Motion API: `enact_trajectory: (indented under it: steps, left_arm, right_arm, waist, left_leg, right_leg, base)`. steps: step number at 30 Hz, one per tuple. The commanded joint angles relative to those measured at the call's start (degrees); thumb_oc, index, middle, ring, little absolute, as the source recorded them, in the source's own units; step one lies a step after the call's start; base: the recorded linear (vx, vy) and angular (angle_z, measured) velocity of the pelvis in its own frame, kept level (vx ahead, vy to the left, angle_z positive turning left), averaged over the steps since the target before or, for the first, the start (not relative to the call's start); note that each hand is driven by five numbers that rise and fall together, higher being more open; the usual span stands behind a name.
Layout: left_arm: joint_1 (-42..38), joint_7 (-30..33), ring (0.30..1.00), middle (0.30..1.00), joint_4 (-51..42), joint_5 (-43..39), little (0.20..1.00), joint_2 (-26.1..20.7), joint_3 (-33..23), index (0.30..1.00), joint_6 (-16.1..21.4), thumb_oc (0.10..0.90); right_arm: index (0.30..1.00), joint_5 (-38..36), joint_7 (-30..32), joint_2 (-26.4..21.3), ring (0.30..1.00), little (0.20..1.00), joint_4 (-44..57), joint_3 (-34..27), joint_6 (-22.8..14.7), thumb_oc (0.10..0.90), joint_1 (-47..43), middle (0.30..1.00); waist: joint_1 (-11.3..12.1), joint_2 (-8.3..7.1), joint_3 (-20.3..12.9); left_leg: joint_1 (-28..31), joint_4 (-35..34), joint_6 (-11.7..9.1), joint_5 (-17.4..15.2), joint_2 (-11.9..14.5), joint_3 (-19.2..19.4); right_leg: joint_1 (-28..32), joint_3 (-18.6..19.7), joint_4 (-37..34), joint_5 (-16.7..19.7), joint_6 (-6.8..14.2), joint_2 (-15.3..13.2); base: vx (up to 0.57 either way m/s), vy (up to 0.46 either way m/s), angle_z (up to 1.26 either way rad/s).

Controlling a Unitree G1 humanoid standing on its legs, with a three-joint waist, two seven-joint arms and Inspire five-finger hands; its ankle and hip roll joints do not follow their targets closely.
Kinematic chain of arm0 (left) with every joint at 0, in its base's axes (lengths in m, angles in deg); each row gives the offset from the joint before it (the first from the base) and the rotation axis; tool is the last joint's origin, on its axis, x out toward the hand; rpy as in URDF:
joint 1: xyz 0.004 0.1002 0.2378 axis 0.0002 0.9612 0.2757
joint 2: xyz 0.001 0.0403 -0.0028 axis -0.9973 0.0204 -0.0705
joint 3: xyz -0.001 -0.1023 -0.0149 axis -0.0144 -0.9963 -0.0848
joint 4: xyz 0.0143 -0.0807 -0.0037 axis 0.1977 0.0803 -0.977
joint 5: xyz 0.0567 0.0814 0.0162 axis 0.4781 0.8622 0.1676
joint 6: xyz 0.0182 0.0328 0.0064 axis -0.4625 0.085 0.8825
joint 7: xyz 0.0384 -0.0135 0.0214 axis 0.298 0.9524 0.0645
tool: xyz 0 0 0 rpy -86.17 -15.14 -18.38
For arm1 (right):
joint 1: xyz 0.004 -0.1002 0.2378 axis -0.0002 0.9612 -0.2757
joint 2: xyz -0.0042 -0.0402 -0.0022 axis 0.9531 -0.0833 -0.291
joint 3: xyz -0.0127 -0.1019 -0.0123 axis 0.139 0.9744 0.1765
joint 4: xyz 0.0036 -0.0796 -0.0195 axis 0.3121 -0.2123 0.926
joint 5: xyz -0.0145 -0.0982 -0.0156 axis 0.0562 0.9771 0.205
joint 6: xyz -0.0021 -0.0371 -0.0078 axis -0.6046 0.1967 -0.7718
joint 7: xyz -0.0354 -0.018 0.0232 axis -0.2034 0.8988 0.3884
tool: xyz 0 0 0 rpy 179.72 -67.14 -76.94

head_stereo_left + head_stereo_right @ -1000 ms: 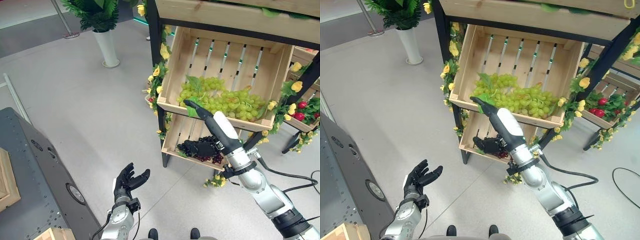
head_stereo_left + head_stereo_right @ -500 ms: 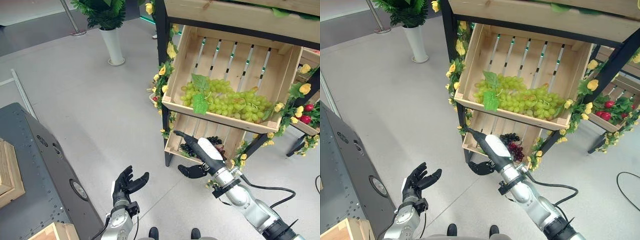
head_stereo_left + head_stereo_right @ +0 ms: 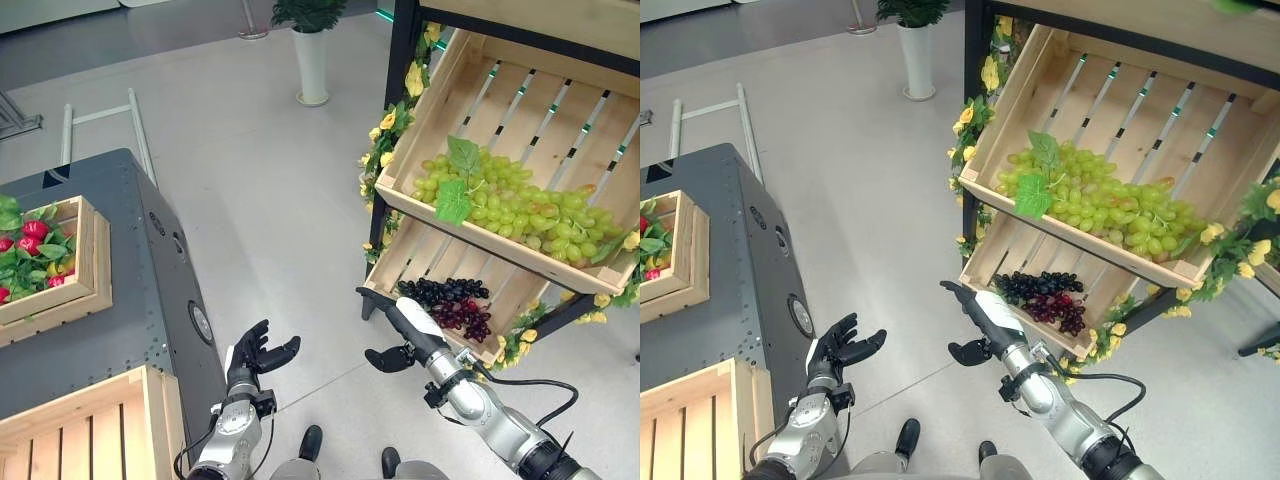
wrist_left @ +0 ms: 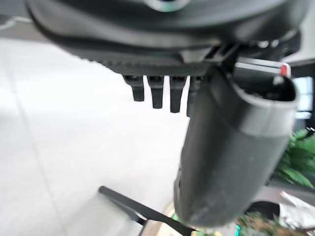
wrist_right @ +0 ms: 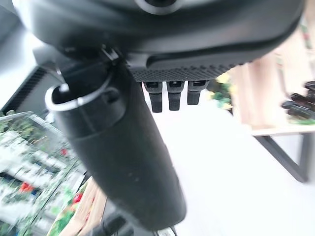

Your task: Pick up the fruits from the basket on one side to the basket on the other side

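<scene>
dark grapes (image 3: 450,303): a purple-black bunch, lying in the low crate (image 3: 400,262) on the right
right hand (image 3: 398,322): fingers straight, holds nothing, just near the low crate
left hand (image 3: 252,356): fingers apart, holds nothing, low on the left
next move: draw the right hand away from the crate and turn left towards the table, I think
</scene>
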Motion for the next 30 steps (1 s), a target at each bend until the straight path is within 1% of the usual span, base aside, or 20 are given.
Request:
enact_trajectory:
  steps: [1, 4, 6, 7, 8, 9, 10, 11, 13, 15, 17, 18, 20, 22, 24, 25, 26, 27, 28, 30]
  left_arm:
    - [-4.6, -1.9, 0.900, 0.900, -3.8, 4.4, 0.900, -0.8, 0.1, 0.900, 2.0, 0.800]
    - [-3.5, -1.8, 0.900, 0.900, -4.1, 3.5, 0.900, -0.5, -0.5, 0.900, 2.2, 0.800]
    - [-3.0, -1.6, 0.900, 0.900, -4.0, 3.2, 0.900, -0.4, -0.8, 0.900, 2.4, 0.800]
    - [-2.7, -2.0, 0.900, 0.900, -4.2, 3.6, 0.900, -0.1, -1.1, 0.900, 1.7, 0.800]
    - [-2.8, -2.4, 0.900, 0.900, -4.1, 3.8, 0.900, 0.1, -1.1, 0.900, 1.5, 0.800]
    - [-3.3, -3.4, 0.900, 0.900, -3.7, 4.3, 0.900, 0.5, -1.0, 0.900, 0.8, 0.800]
    - [-4.1, -4.6, 0.900, 0.900, -2.4, 4.8, 0.900, 1.3, -0.9, 0.900, 0.4, 0.800]
    - [-4.5, -5.2, 0.900, 0.900, -1.6, 5.3, 0.900, 1.8, -0.5, 0.900, 0.4, 0.800]
    - [-4.7, -4.8, 0.900, 0.900, 0.0, 8.8, 0.900, 2.8, 1.4, 0.900, 0.9, 0.800]
    - [-4.1, -3.7, 0.900, 0.900, 1.5, 12.5, 0.900, 3.4, 2.2, 0.900, 1.3, 0.800]
    - [-3.9, -2.2, 0.900, 0.900, 2.6, 15.2, 0.900, 3.2, 2.4, 0.900, 1.5, 0.800]
    - [-4.2, -1.4, 0.900, 0.900, 3.7, 16.3, 0.900, 2.7, 2.5, 0.900, 1.2, 0.800]
    - [-5.3, -1.2, 0.900, 0.900, 5.8, 18.2, 0.900, 2.4, 3.2, 0.900, 0.4, 0.800]
    - [-7.3, -0.9, 0.900, 0.900, 9.2, 18.5, 0.900, 2.7, 5.0, 0.900, 0.8, 0.800]
    - [-7.8, -1.0, 0.900, 0.900, 11.2, 19.3, 0.900, 3.4, 5.7, 0.900, 1.5, 0.800]
    - [-7.5, -1.5, 0.900, 0.900, 12.5, 19.8, 0.900, 3.7, 6.1, 0.900, 2.3, 0.800]
    - [-7.3, -1.6, 0.900, 0.900, 12.7, 19.9, 0.900, 3.7, 6.2, 0.900, 2.5, 0.800]
    - [-6.7, -2.9, 0.900, 0.900, 13.7, 19.9, 0.900, 3.7, 6.7, 0.900, 2.8, 0.800]
    - [-6.7, -3.1, 0.900, 0.900, 14.4, 19.9, 0.900, 3.7, 7.0, 0.900, 3.2, 0.800]
    - [-6.5, -4.9, 0.900, 0.900, 16.7, 20.6, 0.900, 4.2, 7.4, 0.900, 3.6, 0.800]
  right_arm:
    - [0.900, -6.4, -3.2, 1.9, 0.900, 0.900, 5.5, -2.7, -2.2, 0.800, -3.1, 0.900]
    - [0.900, -9.4, -4.8, 2.7, 0.900, 0.900, 3.8, -2.6, -0.8, 0.800, -2.7, 0.900]
    - [0.900, -10.4, -6.7, 3.6, 0.900, 0.900, 2.2, -2.6, -0.8, 0.800, -2.4, 0.900]
    - [0.900, -11.6, -8.3, 4.3, 0.900, 0.900, 1.7, -3.0, 0.0, 0.800, -1.5, 0.900]
    - [0.900, -12.1, -8.3, 4.4, 0.900, 0.900, 1.5, -3.3, 0.4, 0.800, -1.0, 0.900]
    - [0.900, -12.8, -8.1, 4.7, 0.900, 0.900, 0.5, -4.1, 0.8, 0.800, 0.1, 0.900]
    - [0.900, -13.3, -8.1, 5.1, 0.900, 0.900, -1.7, -4.9, 0.9, 0.800, 0.9, 0.900]
    - [0.900, -13.7, -7.6, 5.3, 0.900, 0.900, -3.0, -4.9, 0.9, 0.800, 0.9, 0.900]
    - [0.900, -15.0, -7.5, 5.6, 0.900, 0.900, -6.8, -4.6, 0.8, 0.800, 0.4, 0.900]
    - [0.900, -16.8, -8.1, 6.2, 0.900, 0.900, -9.2, -5.2, 1.0, 0.800, 0.5, 0.900]
    - [0.900, -17.8, -9.2, 7.3, 0.900, 0.900, -10.7, -5.9, 1.3, 0.800, 0.9, 0.900]
    - [0.900, -17.8, -9.7, 8.4, 0.900, 0.900, -12.3, -6.1, 1.2, 0.800, 1.3, 0.900]
    - [0.900, -19.1, -9.4, 10.1, 0.900, 0.900, -13.9, -6.3, 2.3, 0.800, 1.6, 0.900]
    - [0.900, -21.5, -8.7, 12.6, 0.900, 0.900, -17.1, -6.2, 3.3, 0.800, 1.5, 0.900]
    - [0.900, -22.8, -9.2, 14.0, 0.900, 0.900, -19.8, -6.2, 3.4, 0.800, 1.0, 0.900]
    - [0.900, -22.8, -9.6, 15.1, 0.900, 0.900, -21.9, -6.4, 4.7, 0.800, 0.9, 0.900]
    - [0.900, -23.3, -9.8, 15.4, 0.900, 0.900, -22.5, -6.5, 4.9, 0.800, 0.9, 0.900]
    - [0.900, -27.8, -11.2, 16.3, 0.900, 0.900, -24.9, -6.8, 5.7, 0.800, 1.3, 0.900]
    - [0.900, -28.9, -11.9, 16.7, 0.900, 0.900, -26.3, -7.3, 5.3, 0.800, 1.4, 0.900]
    - [0.900, -35.3, -12.5, 18.5, 0.900, 0.900, -30.2, -9.3, 5.6, 0.800, 1.5, 0.900]
  waist:
    - [1.8, -4.49, -1.9]
    - [2.7, -4.22, -1.3]
    - [2.9, -3.99, -1.1]
    - [2.6, -3.88, -1.0]
    - [2.4, -3.85, -1.0]
    - [1.7, -3.88, -1.1]
    - [0.8, -4.14, -1.3]
    - [0.4, -4.44, -1.6]
    - [-0.8, -5.60, -1.8]
    - [-1.7, -5.73, -2.2]
    - [-2.3, -4.86, -2.7]
    - [-2.9, -3.69, -3.4]
    - [-3.1, -2.77, -4.0]
    - [-2.6, -2.58, -4.4]
    - [-2.5, -2.69, -4.3]
    - [-2.4, -2.66, -4.2]
    - [-2.3, -2.63, -4.2]
    - [-2.1, -2.56, -4.1]
    - [-2.0, -2.55, -4.0]
    - [-2.1, -2.50, -4.0]
  left_leg:
    - [1.8, 4.1, -0.5, -6.6, -1.6, 3.9]
    - [0.7, 4.2, -1.5, -5.1, 0.1, 4.3]
    - [0.0, 3.8, -2.0, -3.5, 1.0, 4.9]
    - [-1.1, 3.2, -2.6, -1.7, 1.8, 7.6]
    - [-1.8, 3.2, -2.8, -1.1, 2.1, 9.6]
    - [-3.4, 4.2, -3.2, -0.6, 2.5, 13.7]
    - [-4.3, 7.8, -3.1, -1.9, 2.2, 18.0]
    - [-4.2, 10.1, -2.7, -3.2, 1.2, 19.3]
    - [-4.6, 22.0, -1.4, -8.3, -3.3, 19.5]
    - [-2.8, 24.4, -0.1, -11.9, -6.0, 19.3]
    - [0.5, 20.1, 0.3, -13.1, -6.7, 19.0]
    - [4.4, 13.2, 0.7, -13.4, -6.9, 18.8]
    - [6.3, 6.5, 1.1, -11.5, -6.4, 18.3]
    - [6.5, 0.7, 1.5, -9.0, -6.8, 15.1]
    - [6.5, 0.3, 1.9, -9.0, -7.3, 14.3]
    - [6.6, 0.2, 2.1, -9.1, -7.4, 14.4]
    - [6.7, 0.2, 2.2, -9.0, -7.3, 14.7]
    - [6.8, 0.0, 2.4, -9.0, -7.3, 15.1]
    - [6.8, 0.0, 2.4, -9.0, -7.3, 15.2]
    - [6.7, 0.0, 2.6, -9.0, -7.7, 15.3]
  right_leg:
    - [0.2, 0.8, -3.5, 6.2, 2.1, -5.9]
    - [1.4, -1.2, -4.8, 5.9, 0.8, -5.1]
    - [2.2, -2.5, -5.2, 5.6, 0.1, -4.6]
    - [3.0, -3.8, -6.2, 5.8, -0.5, -4.2]
    - [3.2, -4.6, -6.5, 5.8, -0.5, -4.2]
    - [3.4, -6.4, -6.9, 5.9, -0.6, -4.4]
    - [3.1, -8.5, -7.1, 6.0, -0.7, -5.0]
    - [2.6, -9.3, -7.1, 6.2, -0.9, -5.5]
    - [1.1, -10.3, -6.9, 7.4, -1.5, -6.8]
    - [0.0, -9.9, -6.3, 8.0, -1.3, -6.9]
    - [-0.6, -10.0, -5.6, 8.0, -0.8, -6.1]
    - [-1.3, -10.7, -5.1, 7.9, -0.2, -5.3]
    - [-1.5, -11.1, -5.2, 7.9, 0.1, -4.6]
    - [-2.0, -10.7, -5.9, 8.5, 0.4, -3.6]
    - [-2.7, -10.1, -6.0, 9.0, 0.9, -3.7]
    - [-2.7, -9.9, -6.1, 9.4, 1.3, -4.0]
    - [-2.6, -9.9, -6.2, 9.5, 1.4, -4.1]
    - [-2.4, -10.2, -6.6, 9.8, 1.5, -4.4]
    - [-2.3, -10.2, -6.7, 10.0, 1.6, -4.5]
    - [-2.4, -10.2, -6.9, 10.5, 1.9, -4.7]
  base:
    - [-0.05, -0.317, 0.13]
    - [-0.08, -0.251, 0.28]
    - [-0.07, -0.186, 0.34]
    - [-0.08, -0.117, 0.35]
    - [-0.12, -0.099, 0.52]
    - [-0.19, -0.077, 0.88]
    - [-0.23, -0.066, 1.06]
    - [-0.24, -0.040, 1.35]
    - [-0.20, -0.019, 0.91]
    - [-0.10, 0.018, 0.24]
    - [-0.04, 0.077, 0.38]
    - [-0.03, 0.101, 0.22]
    - [-0.06, 0.100, 0.32]
    - [-0.12, 0.100, 0.65]
    - [-0.08, 0.101, 0.64]
    - [-0.05, 0.095, 0.27]
    - [-0.08, 0.130, 0.07]
    - [-0.06, 0.092, -0.06]
    - [-0.06, 0.118, -0.06]
    - [-0.05, 0.127, -0.02]
